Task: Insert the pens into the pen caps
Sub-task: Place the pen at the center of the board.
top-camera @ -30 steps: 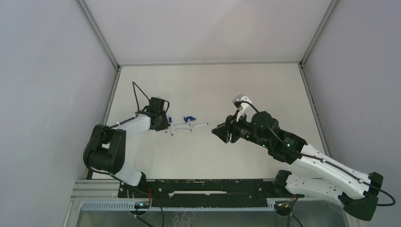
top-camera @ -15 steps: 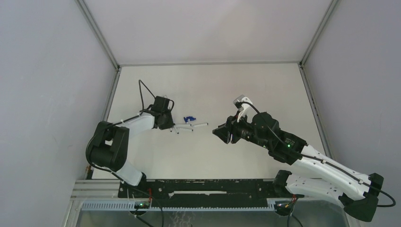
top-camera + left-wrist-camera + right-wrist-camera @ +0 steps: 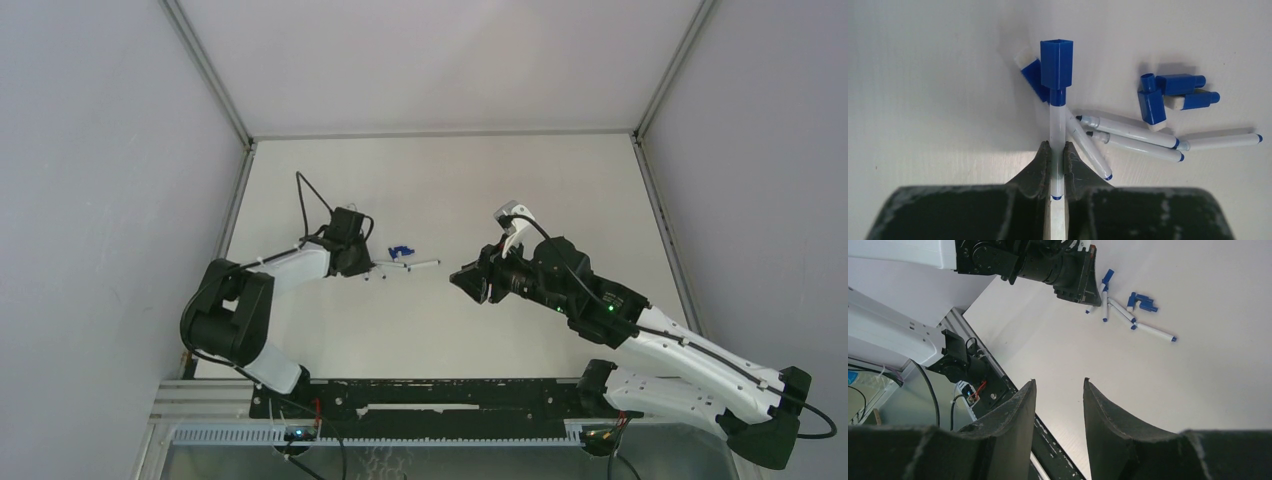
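Observation:
My left gripper (image 3: 1057,145) is shut on a white pen (image 3: 1057,122), which points away from the wrist. A dark blue cap (image 3: 1056,64) sits on the pen's far end. Another blue cap (image 3: 1033,80) lies on the table just behind it. Several loose pens (image 3: 1128,131) lie fanned out to the right of the held one, the farthest (image 3: 1220,141) a little apart. Three caps (image 3: 1175,84) are clustered beyond them. In the top view the left gripper (image 3: 360,262) is at the left end of the pile (image 3: 400,260). My right gripper (image 3: 1059,382) is open and empty, held above the table to the right of the pile (image 3: 465,280).
The white table (image 3: 450,190) has grey walls on the left, right and back. A metal rail (image 3: 430,395) runs along the near edge by the arm bases. In the right wrist view the left arm (image 3: 1048,265) hangs over the pens.
My left gripper has moved a little to the right, up to the left end of the pen pile, carrying its pen. The right arm has not moved.

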